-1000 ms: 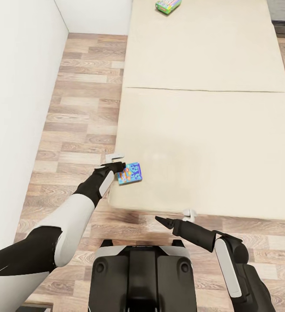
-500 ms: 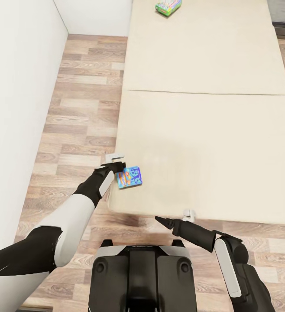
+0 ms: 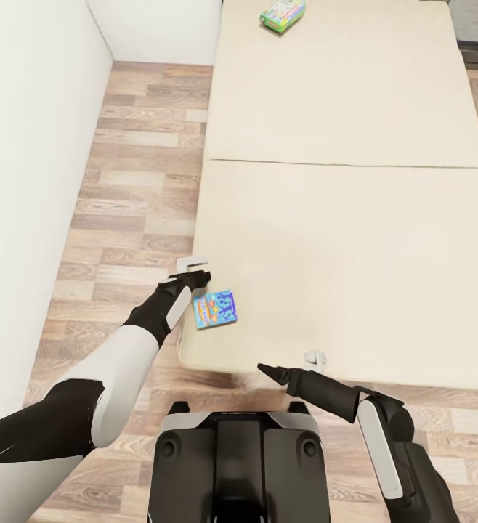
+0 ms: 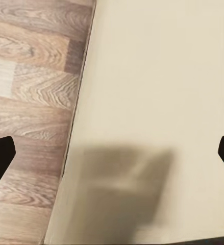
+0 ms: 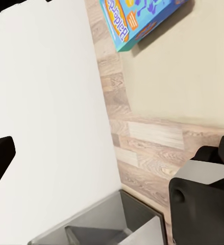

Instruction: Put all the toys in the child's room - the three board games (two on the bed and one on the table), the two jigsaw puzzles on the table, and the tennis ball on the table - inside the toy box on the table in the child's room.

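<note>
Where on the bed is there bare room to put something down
Most of the bed is bare: the wide stretch between the blue board game near the front-left corner and the second board game at the far end. It is tightest by the blue game, beside the left gripper.

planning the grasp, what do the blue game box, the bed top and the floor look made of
Blue game box: likely printed cardboard with a slight sheen, sharp edges and colourful print. Bed top: matte beige fabric or foam, one seam across. Floor: wood-look planks, visible grain, laminate or timber unclear.
</note>
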Robot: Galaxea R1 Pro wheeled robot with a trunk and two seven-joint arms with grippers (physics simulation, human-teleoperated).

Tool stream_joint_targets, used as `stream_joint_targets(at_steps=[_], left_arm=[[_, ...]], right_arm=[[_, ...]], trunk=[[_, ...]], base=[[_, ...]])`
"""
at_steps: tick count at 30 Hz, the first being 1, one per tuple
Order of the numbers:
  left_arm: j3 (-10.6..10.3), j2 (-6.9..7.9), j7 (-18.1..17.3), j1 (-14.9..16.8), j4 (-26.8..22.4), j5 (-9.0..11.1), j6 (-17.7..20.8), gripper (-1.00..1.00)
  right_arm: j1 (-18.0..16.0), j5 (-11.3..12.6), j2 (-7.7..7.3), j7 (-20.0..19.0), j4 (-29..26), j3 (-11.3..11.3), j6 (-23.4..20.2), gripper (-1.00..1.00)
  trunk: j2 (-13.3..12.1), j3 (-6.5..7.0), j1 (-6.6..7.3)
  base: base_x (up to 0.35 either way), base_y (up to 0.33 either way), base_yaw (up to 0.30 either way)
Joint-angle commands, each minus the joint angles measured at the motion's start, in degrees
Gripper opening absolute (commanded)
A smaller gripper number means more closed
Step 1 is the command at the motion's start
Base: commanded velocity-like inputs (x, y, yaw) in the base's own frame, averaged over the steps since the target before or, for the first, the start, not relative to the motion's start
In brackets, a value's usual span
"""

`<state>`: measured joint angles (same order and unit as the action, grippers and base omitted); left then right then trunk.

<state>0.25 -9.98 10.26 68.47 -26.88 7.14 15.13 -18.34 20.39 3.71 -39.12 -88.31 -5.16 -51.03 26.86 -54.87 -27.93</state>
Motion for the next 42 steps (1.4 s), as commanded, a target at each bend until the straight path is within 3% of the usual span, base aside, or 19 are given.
stream_joint_targets(at_steps=[1, 9, 19, 42], left_arm=[[0.0, -0.02, 0.3, 0.0, -0.1, 0.6, 0.3, 1.0], [0.0, -0.02, 0.3, 0.0, 0.3, 0.6, 0.3, 1.0], [0.0, -0.02, 0.3, 0.0, 1.0, 0.6, -0.3, 1.0], [0.0, -0.02, 0.2, 0.0, 1.1, 0.6, -0.5, 1.0]], right_arm=[[0.0, -0.1, 0.06, -0.3, 0.0, 0.1, -0.3, 1.0], [0.0, -0.2, 0.06, 0.4, 0.1, 1.2, -0.2, 1.0], [0.0, 0.1, 0.06, 1.6, 0.1, 1.4, -0.2, 1.0], [0.0, 0.1, 0.06, 1.7, 0.1, 1.4, -0.1, 1.0]], trunk=[[0.1, -0.05, -0.04], [0.1, -0.05, -0.04], [0.1, -0.05, -0.04], [0.1, -0.05, -0.04]], base=[[0.154, -0.075, 0.0], [0.098, -0.063, 0.0], [-0.134, -0.008, 0.0], [-0.008, -0.004, 0.0]])
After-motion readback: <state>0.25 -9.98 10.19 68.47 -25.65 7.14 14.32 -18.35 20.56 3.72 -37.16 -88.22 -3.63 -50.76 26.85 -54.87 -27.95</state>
